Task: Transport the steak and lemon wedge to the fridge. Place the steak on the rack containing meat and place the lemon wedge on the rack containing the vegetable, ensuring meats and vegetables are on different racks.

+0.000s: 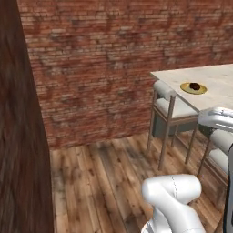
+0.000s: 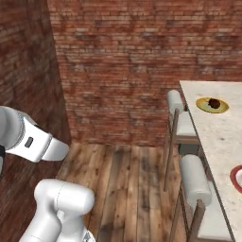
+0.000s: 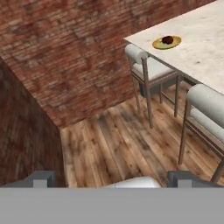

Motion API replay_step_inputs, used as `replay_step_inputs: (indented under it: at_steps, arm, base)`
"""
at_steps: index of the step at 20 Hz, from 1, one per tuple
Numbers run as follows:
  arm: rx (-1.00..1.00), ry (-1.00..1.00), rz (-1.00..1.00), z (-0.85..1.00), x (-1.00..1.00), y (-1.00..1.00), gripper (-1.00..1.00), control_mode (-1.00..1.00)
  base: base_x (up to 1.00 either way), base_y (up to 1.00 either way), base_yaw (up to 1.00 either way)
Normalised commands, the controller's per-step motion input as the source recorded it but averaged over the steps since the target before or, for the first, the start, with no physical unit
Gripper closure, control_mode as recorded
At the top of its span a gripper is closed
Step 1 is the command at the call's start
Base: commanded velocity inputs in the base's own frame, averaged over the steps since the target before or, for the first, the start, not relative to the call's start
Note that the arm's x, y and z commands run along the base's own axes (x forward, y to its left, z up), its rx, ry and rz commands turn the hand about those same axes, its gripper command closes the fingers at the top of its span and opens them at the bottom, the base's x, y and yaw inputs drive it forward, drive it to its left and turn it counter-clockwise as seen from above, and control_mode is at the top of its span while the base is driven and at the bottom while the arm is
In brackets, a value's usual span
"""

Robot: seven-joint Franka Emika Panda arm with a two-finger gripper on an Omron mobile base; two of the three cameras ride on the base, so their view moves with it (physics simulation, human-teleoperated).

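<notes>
Hand view: steak [image 3: 167, 40] on yellow plate [image 3: 158, 44], far beyond wide-open jaws.

Premises present as the dining area of a home. Red brick wall [image 1: 104, 59] spans the upper frame; wood plank floor [image 1: 113, 182] fills the lower centre. At right stands a pale marble-look table [image 2: 212, 137] with cushioned wooden-framed chairs [image 2: 178, 120] alongside. A yellow plate [image 2: 212, 105] carrying food sits near the table's far corner.
</notes>
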Motion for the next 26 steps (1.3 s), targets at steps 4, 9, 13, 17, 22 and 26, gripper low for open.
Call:
replay_step_inputs:
  at_steps: [4, 9, 13, 17, 22, 26]
  arm:
    - [0.00, 0.00, 0.00, 0.00, 0.00, 0.00, -1.00, 1.00]
    - [0.00, 0.00, 0.00, 0.00, 0.00, 0.00, -1.00, 1.00]
    - [0.00, 0.00, 0.00, 0.00, 0.00, 0.00, -1.00, 1.00]
    - [0.00, 0.00, 0.00, 0.00, 0.00, 0.00, -1.00, 1.00]
    - [0.00, 0.00, 0.00, 0.00, 0.00, 0.00, -1.00, 1.00]
    - [0.00, 0.00, 0.00, 0.00, 0.00, 0.00, -1.00, 1.00]
  base:
    - [1.00, -0.04, 0.00]
    - [1.00, 0.00, -0.01]
    - [1.00, 0.00, -0.20]
    - [1.00, 0.00, -0.33]
    - [1.00, 0.01, -0.51]
    - [0.91, 0.11, -0.69]
